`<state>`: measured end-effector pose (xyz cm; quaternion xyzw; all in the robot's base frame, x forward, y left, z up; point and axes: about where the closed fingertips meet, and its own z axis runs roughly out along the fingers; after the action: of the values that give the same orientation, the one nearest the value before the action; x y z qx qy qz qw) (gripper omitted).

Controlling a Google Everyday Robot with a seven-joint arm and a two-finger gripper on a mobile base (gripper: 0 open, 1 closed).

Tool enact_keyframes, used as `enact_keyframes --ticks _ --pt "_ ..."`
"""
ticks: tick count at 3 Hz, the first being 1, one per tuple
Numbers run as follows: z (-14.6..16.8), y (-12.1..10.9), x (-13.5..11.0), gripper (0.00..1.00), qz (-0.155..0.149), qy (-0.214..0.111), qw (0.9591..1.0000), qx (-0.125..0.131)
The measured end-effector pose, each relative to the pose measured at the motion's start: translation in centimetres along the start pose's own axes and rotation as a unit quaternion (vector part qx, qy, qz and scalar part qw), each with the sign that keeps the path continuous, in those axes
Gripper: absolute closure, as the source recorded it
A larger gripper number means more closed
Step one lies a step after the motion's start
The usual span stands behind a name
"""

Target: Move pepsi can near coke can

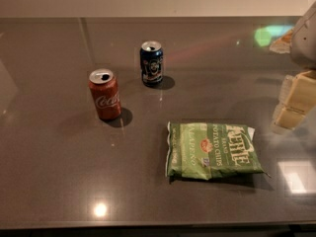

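Jaws-wise, failing to tell parted from closed on gripper (295,101) at far right. Judging pepsi can (151,64) light, slick, dentable; favouring mid-body hold.

Dim light, glare spots on the table (59,172), tool (287,105) hazy at right edge.

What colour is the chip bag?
The bag is green with white lettering, seen in the camera view. The gripper hangs at the right edge.
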<state>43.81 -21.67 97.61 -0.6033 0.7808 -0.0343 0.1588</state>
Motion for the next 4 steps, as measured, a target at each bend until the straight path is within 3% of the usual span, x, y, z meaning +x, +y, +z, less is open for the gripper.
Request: enact_keyframes --ticks 1,2,4 --pt "0.0 0.0 0.0 0.0 0.0 0.0 1.0 0.001" --pt "0.5 -1.2 -1.6 0.0 -0.006 -0.022 0.9997 0.01" --pt "3.6 -5.4 -6.3 0.0 -0.002 -0.088 0.9961 0.008"
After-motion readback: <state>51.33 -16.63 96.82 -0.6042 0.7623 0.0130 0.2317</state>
